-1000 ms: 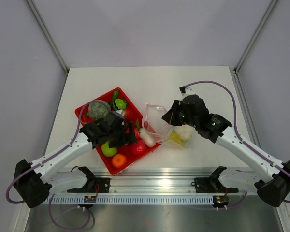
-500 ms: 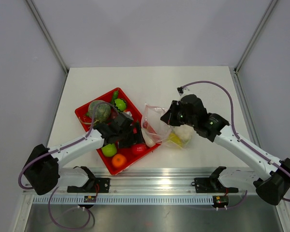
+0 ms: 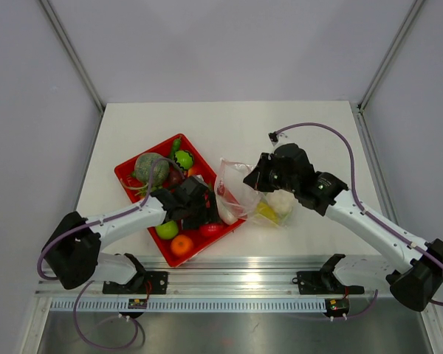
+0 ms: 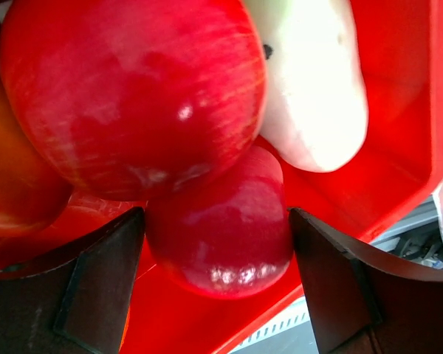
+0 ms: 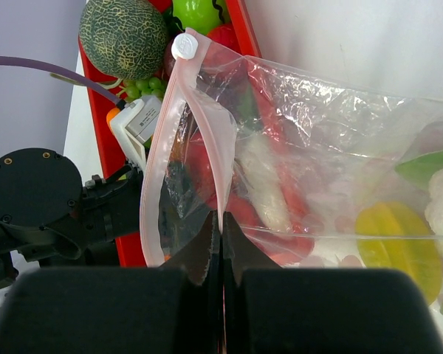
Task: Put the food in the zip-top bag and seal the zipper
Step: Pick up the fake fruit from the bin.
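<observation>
Your left gripper sits low in the tray, jaws apart on either side of a small red fruit. From the wrist view I can't be sure they touch it yet. A bigger red apple leans on that fruit from above and a white piece lies just beside it. Close squarely on the small one's widest part and lift straight up, or the neighbours will likely roll.

Your right gripper has its jaws clamped on the zipper, holding the mouth of the bag open toward the tray. The bag lies on the desk just right of the tray, with yellow and white food inside. Hold that mouth wide and steady, and carry the fruit well past the strip before you let go.
</observation>
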`<state>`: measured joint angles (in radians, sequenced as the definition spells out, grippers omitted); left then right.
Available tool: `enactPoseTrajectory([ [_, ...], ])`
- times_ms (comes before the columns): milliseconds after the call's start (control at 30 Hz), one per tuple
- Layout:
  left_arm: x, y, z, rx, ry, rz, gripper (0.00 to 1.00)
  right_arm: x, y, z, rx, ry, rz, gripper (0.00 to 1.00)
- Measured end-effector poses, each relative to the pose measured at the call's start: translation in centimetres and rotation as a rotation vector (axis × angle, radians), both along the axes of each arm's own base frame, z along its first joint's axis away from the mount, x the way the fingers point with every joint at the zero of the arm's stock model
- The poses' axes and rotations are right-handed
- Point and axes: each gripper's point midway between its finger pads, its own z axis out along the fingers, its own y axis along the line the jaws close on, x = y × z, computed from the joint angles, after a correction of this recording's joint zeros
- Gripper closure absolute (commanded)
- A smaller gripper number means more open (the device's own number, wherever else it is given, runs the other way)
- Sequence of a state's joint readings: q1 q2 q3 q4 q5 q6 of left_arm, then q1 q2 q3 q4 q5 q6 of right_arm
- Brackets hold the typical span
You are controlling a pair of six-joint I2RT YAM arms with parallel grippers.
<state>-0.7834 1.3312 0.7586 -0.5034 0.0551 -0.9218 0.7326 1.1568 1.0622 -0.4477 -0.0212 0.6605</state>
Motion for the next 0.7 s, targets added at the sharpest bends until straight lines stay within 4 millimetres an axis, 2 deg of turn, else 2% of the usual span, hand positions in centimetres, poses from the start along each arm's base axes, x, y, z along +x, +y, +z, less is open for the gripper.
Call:
enactPoseTrajectory([
  [67, 0.0, 0.0, -0.1, 0.004, 0.000, 0.000, 0.24, 0.0, 0.0, 0.0, 0.000, -0.001, 0.000, 1.00],
  [167, 0.0, 0.0, -0.2, 0.004, -0.002, 0.004, 0.39, 0.0, 0.1, -0.1, -0.001, 0.001, 0.001, 1.00],
  [300, 0.0, 0.1, 0.0, 0.009, -0.007, 0.007, 0.49, 0.1, 0.1, -0.1, -0.001, 0.000, 0.000, 1.00],
  [400, -0.3, 1.0, 0.5, 0.029, -0.019, 0.016, 0.53, 0.1, 0.1, -0.1, 0.000, 0.000, 0.000, 1.00],
  [533, -0.5, 2.3, 3.5, 0.029, -0.078, 0.033, 0.55, 0.1, 0.1, 0.1, 0.004, -0.004, 0.000, 1.00],
  [700, 0.2, 3.7, 9.5, -0.004, -0.210, 0.070, 0.55, 0.1, 0.1, 0.1, 0.004, -0.005, 0.000, 1.00],
])
